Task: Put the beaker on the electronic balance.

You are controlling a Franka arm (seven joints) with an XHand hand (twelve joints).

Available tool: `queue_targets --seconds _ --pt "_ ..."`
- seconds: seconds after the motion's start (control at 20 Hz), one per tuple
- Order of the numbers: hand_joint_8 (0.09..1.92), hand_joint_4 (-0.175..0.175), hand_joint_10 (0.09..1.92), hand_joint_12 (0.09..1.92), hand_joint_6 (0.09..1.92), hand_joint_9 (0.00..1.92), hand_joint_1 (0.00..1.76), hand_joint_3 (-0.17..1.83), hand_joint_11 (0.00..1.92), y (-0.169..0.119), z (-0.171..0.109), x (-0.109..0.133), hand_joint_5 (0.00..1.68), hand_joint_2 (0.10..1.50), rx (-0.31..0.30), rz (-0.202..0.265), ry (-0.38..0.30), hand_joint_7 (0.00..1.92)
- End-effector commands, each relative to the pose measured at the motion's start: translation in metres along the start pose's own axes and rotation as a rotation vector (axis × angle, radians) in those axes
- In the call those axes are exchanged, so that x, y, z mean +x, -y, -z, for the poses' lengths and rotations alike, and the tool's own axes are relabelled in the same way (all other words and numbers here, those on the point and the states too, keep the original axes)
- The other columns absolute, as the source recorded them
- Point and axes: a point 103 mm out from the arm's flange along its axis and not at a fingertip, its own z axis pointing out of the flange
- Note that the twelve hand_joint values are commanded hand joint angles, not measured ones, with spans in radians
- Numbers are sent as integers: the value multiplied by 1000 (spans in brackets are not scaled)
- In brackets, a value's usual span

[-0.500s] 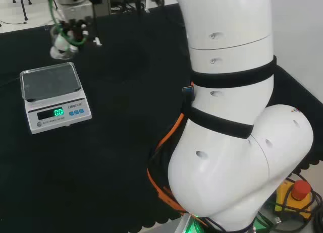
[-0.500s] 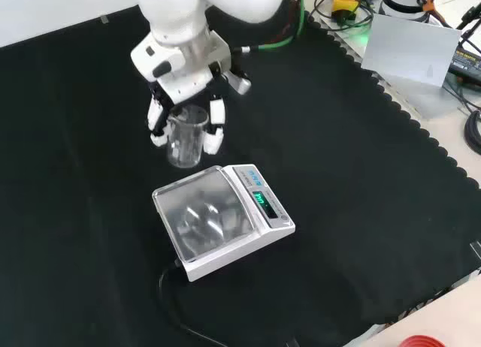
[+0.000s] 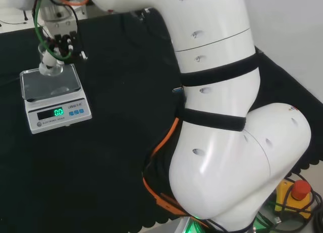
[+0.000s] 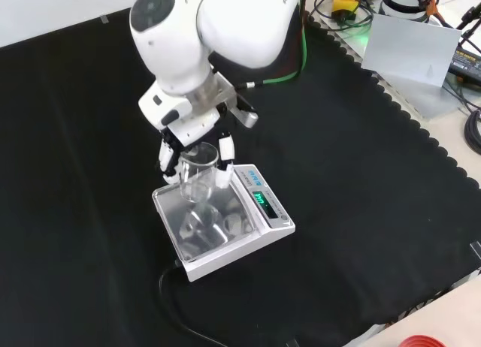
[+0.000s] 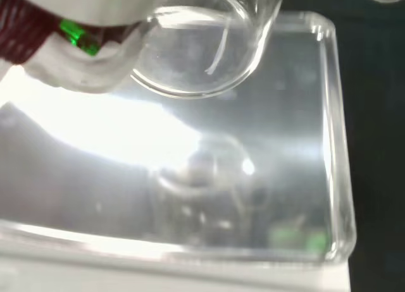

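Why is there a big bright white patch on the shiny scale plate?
Wrist view: glare from room light bounces off the balance's steel pan, beside the beaker's mirror image; the hand is blurred. Front view: the pan shows softer pale reflections. Head view: the pan looks dull grey, without glare.

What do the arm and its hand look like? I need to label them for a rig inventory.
The arm is glossy white with rounded links, a round grey cap at one joint, and black bands around a link in the head view. Orange and green cables run along it. The hand is white with black parts, its fingers white-tipped.
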Motion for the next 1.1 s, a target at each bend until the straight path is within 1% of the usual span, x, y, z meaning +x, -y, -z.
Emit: queue_targets --seconds 0.05,0.25,0.5,0.6,0.65,0.7,0.75,0.8,0.85,0.9,0.95,1.0,1.1 --pt "1203 -175 437 418 639 1678 1216 769 1712 -5 -26 4 1317 574 53 -4 14 1245" --pt "1201 -175 439 417 634 1678 1217 768 1714 -8 -29 8 1320 573 62 6 28 1249" --pt "1194 -175 440 416 624 1681 1215 756 1725 -12 -27 8 1321 578 55 2 23 1255" --pt "1185 -175 432 419 620 1683 1212 720 1756 -13 -23 8 1312 600 73 5 36 1253" --pt "1177 -175 407 412 712 1691 1208 700 1790 -13 -22 9 1205 556 89 7 48 1239" --pt "1179 -162 375 400 832 1702 1195 695 1807 -12 -19 9 1071 512 104 12 63 1200" --pt "1186 -138 345 390 932 1711 1169 690 1799 -12 -17 10 941 478 119 13 78 1142" --pt "1177 -102 319 413 995 1685 1120 668 1733 -12 -14 10 795 455 138 13 91 1056" --pt "1148 -65 307 503 989 1619 1060 627 1608 -11 -11 11 626 446 151 11 105 963" --pt "1101 -36 299 683 906 1506 974 572 1398 -11 -8 11 484 448 154 7 109 854" --pt "1053 -20 293 883 772 1375 892 518 1166 -10 -5 11 355 456 148 7 114 733" --pt "1007 -14 327 1045 600 1233 827 455 970 -10 -3 12 263 473 140 9 121 603" --pt "924 -9 527 1273 278 878 734 322 642 -8 0 13 145 517 120 14 135 359"
